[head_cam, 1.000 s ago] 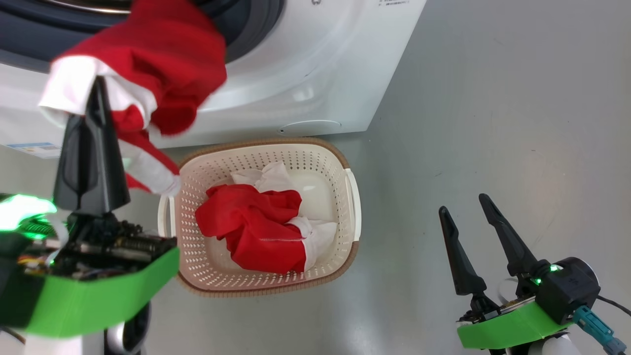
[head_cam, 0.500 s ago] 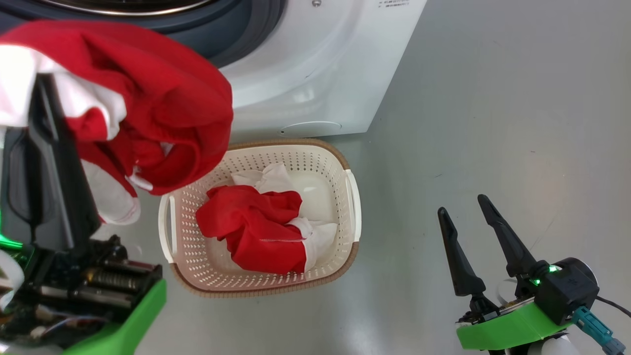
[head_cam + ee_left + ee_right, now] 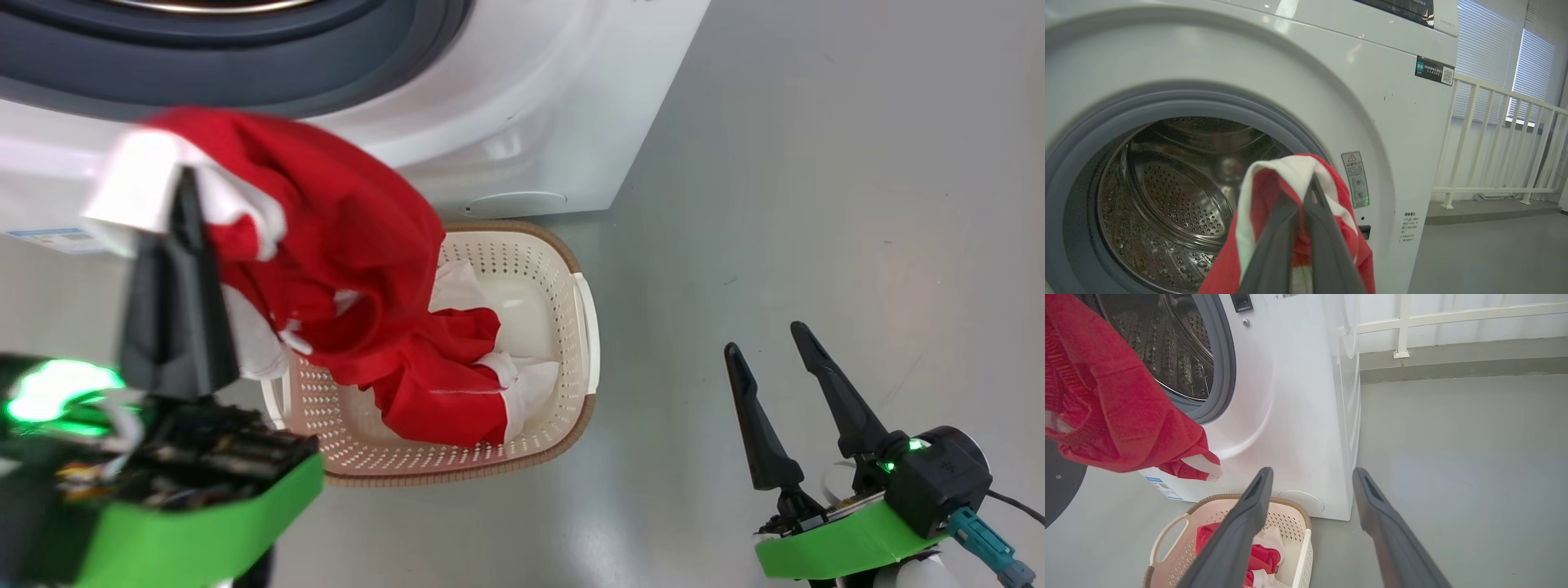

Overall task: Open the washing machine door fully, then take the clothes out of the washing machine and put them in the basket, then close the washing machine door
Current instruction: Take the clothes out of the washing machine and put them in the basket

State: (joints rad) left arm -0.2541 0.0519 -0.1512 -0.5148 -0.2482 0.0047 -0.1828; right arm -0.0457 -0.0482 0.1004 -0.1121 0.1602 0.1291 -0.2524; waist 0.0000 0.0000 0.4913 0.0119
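- The left claw (image 3: pixel 187 181) has its two fingers pressed together, pinching a red and white garment (image 3: pixel 351 237) at its white panel.
- This garment hangs in the air in front of the washing machine (image 3: pixel 531 98), above the left side of the basket (image 3: pixel 506 231) and not touching it.
- The basket stands on the grey floor (image 3: pixel 816 204), just beside the front of the machine, with another red and white garment (image 3: pixel 441 392) crumpled inside.
- In the left wrist view the opening is uncovered and the steel drum (image 3: pixel 1180 183) shows no clothes.
- The washing machine door (image 3: pixel 1059 486) shows as a dark round edge, away from the opening.
- The right claw (image 3: pixel 766 339) is spread, holds nothing and is well apart from the basket.
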